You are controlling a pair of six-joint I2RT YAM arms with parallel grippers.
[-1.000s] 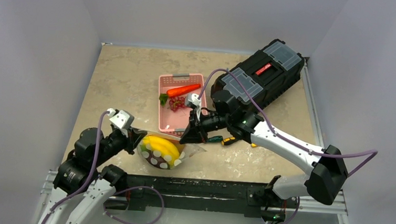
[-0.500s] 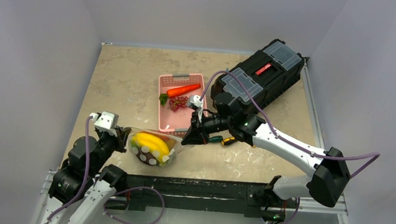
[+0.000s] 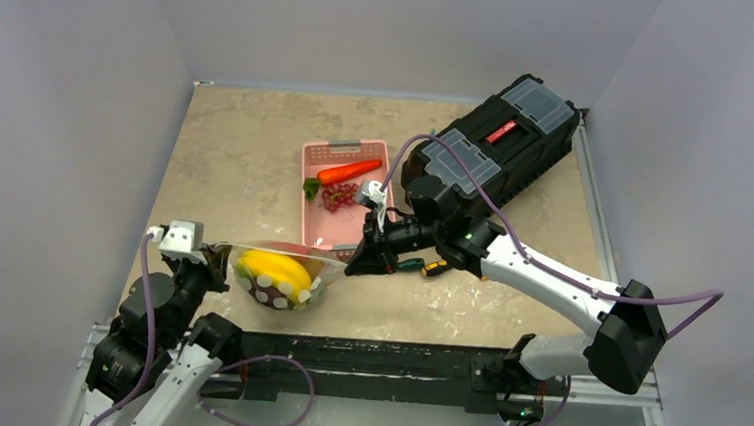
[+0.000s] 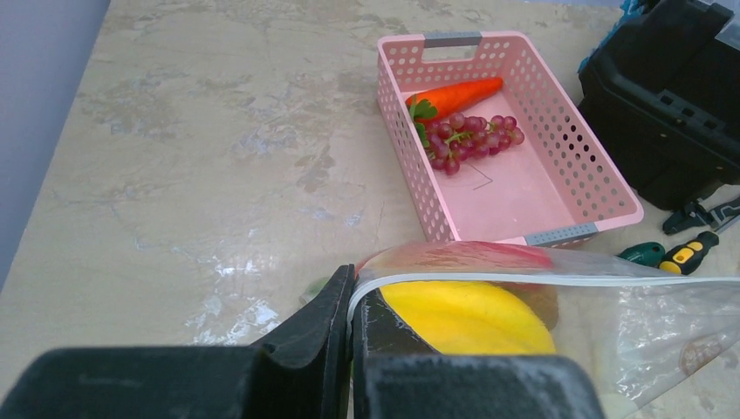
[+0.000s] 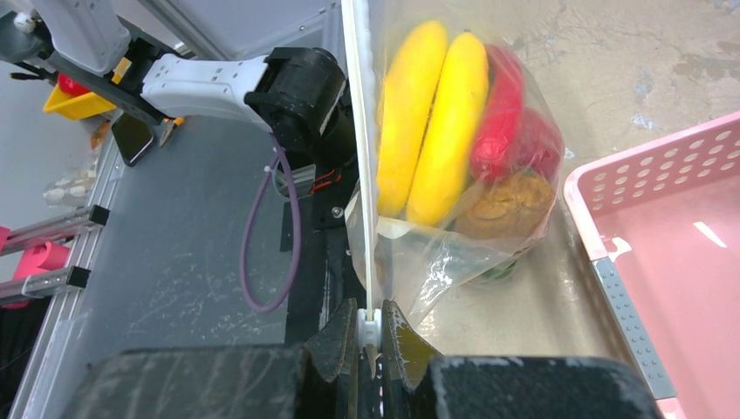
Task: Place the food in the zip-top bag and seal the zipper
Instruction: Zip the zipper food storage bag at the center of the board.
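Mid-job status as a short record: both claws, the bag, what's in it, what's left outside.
left claw: shut on zipper, left end
right claw: shut on zipper, right end
bag: stretched between the claws, zipper taut
in bag: banana, red pieces
in basket: carrot, grapes
seal: cannot tell

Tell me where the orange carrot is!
In the top view, the carrot lies at the far end of the pink basket, around mid-table, just beyond the grapes.
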